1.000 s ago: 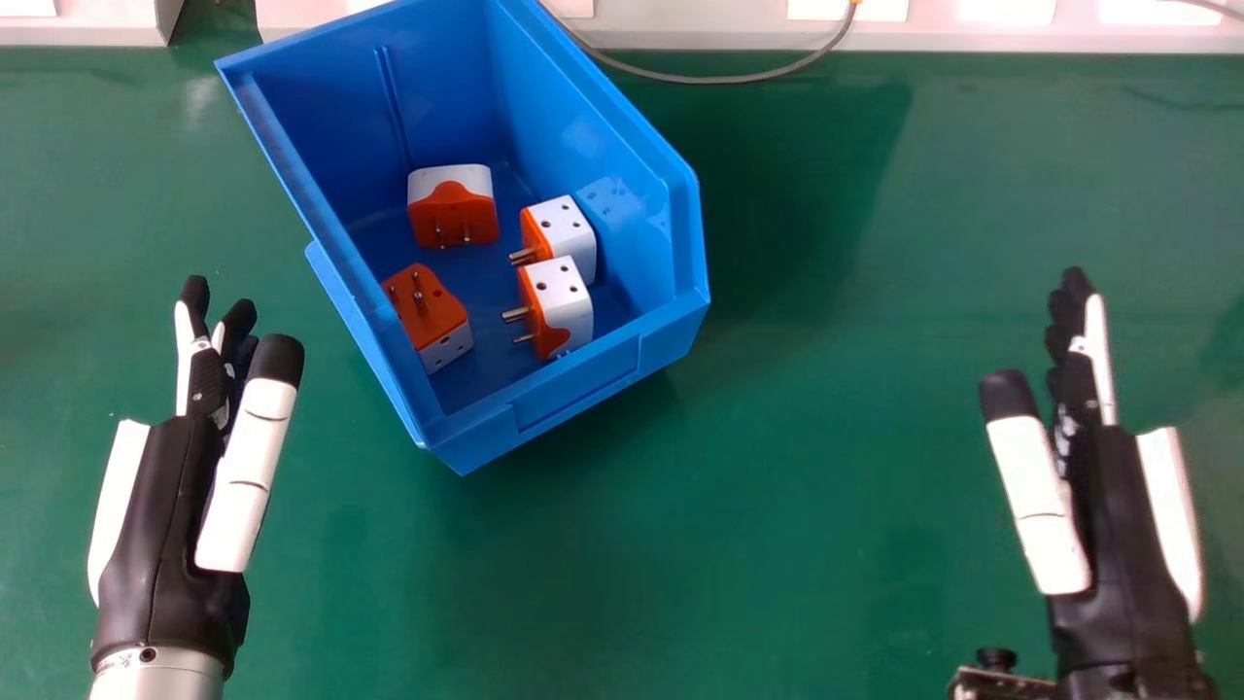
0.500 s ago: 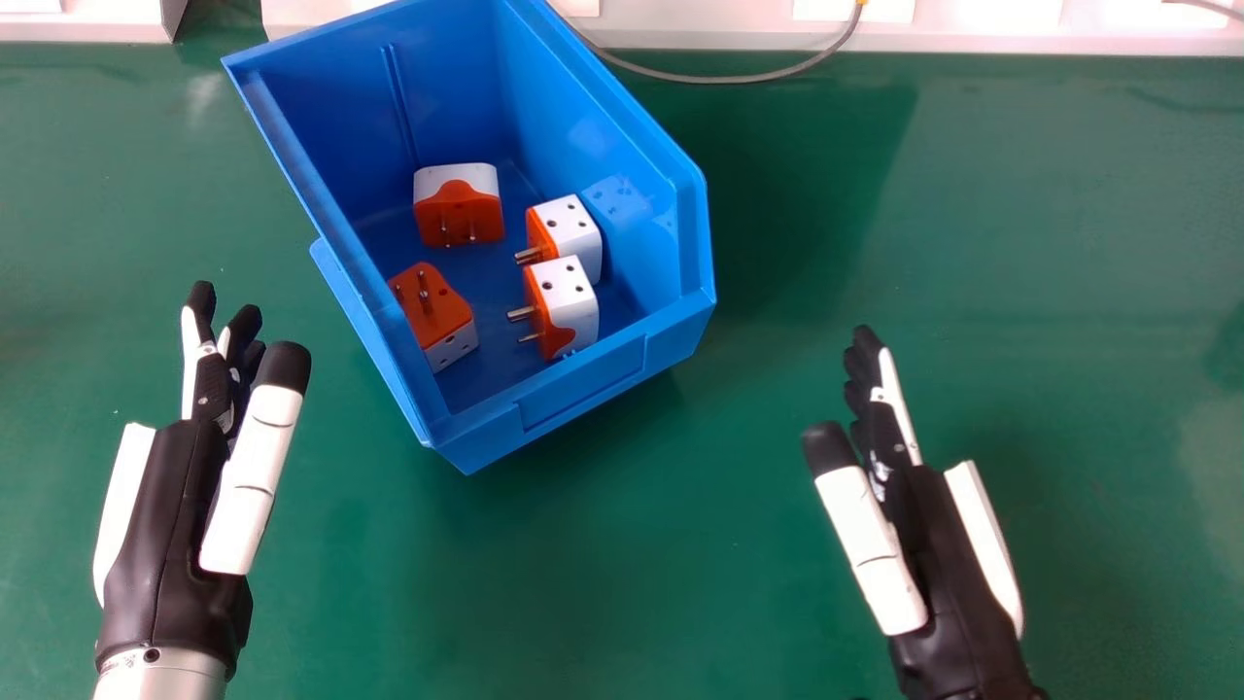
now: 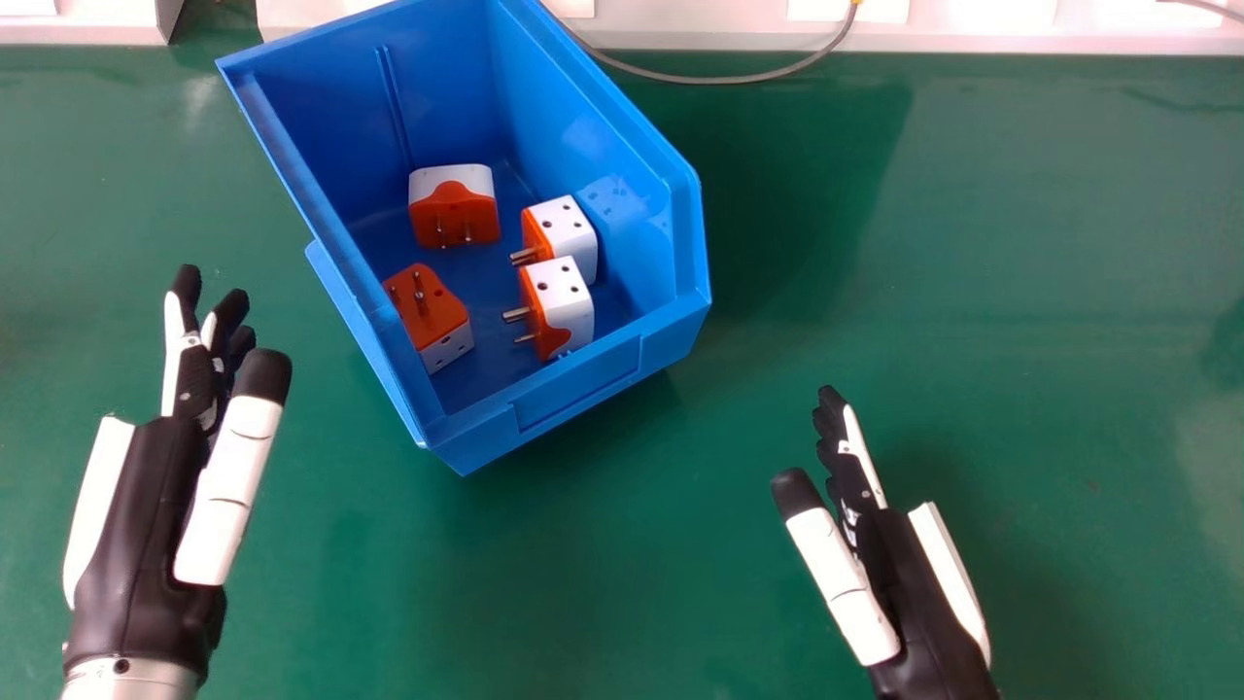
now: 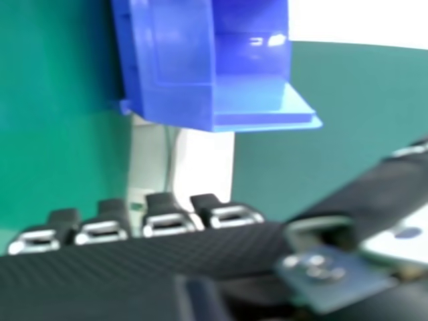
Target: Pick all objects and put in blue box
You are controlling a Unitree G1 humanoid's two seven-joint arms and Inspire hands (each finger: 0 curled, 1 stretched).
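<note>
Several orange and white plug adapters lie inside the blue box [image 3: 573, 389]: one [image 3: 454, 206] toward its back, one [image 3: 431, 316] by the left wall, and two [image 3: 561, 233] [image 3: 559, 309] side by side near the right wall. Left of the box, my left hand [image 3: 146, 515] is open and holds nothing. My right hand [image 3: 899, 583] stands open and unloaded over the table, right of the box and nearer the front. In the right hand view, the blue box [image 4: 177, 67] shows beyond the fingertips of my right hand [image 4: 134, 274].
A green table [image 3: 1030, 292] lies under everything. Along its back edge runs a pale ledge [image 3: 700, 34], with a thin grey cable [image 3: 719, 80] looping onto the table behind the box.
My right hand has moved left and toward the table's front. My left hand has shifted slightly left. The adapters in the box have stayed put.
</note>
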